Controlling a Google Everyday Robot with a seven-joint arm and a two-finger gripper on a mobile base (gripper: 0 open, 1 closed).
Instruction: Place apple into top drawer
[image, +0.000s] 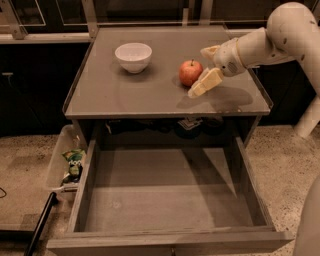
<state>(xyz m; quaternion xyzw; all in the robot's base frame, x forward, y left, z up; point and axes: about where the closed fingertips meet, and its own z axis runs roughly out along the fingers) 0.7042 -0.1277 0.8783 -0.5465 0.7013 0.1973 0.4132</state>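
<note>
Far left, on the floor: clear plastic bin (59, 162) with packets, just beside the top drawer (167, 200), which is pulled wide open below the tabletop (125, 95). On the top, left of centre: white bowl (133, 56). Right of centre: apple (190, 73), upright, stem up, well apart from the bowl. Gripper (201, 71) at the apple's right side, jaws spread wide, one finger above-right, the other low at the front-right. I can't tell whether either touches the fruit. Nothing grasped.
</note>
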